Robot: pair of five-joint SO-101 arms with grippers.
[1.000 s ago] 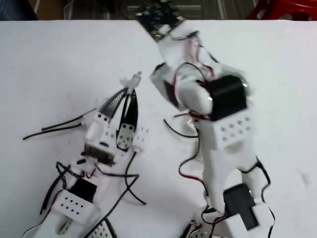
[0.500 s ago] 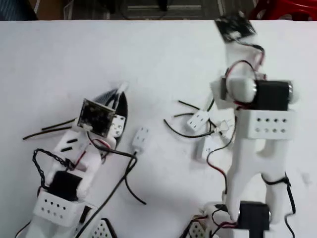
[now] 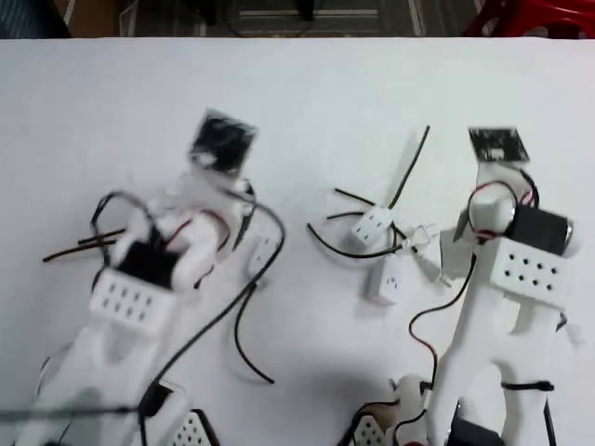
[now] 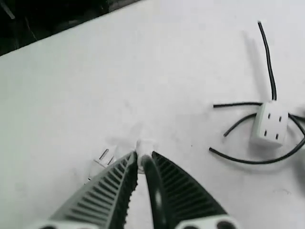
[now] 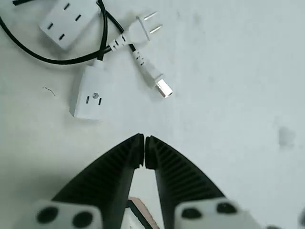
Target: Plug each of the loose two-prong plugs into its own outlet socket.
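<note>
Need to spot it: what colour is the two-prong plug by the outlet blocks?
The plug is white, prongs metallic; clearest in the right wrist view.

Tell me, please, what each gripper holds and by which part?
The left gripper pinches a white plug, apparently by its cord end; the right gripper is shut on nothing.

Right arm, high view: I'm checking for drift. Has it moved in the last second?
Yes. The right arm swung rightward, from over the outlet socket to clear beside it.

no legible text, label, number or sign anywhere — not on sockets, plugs or arms
</note>
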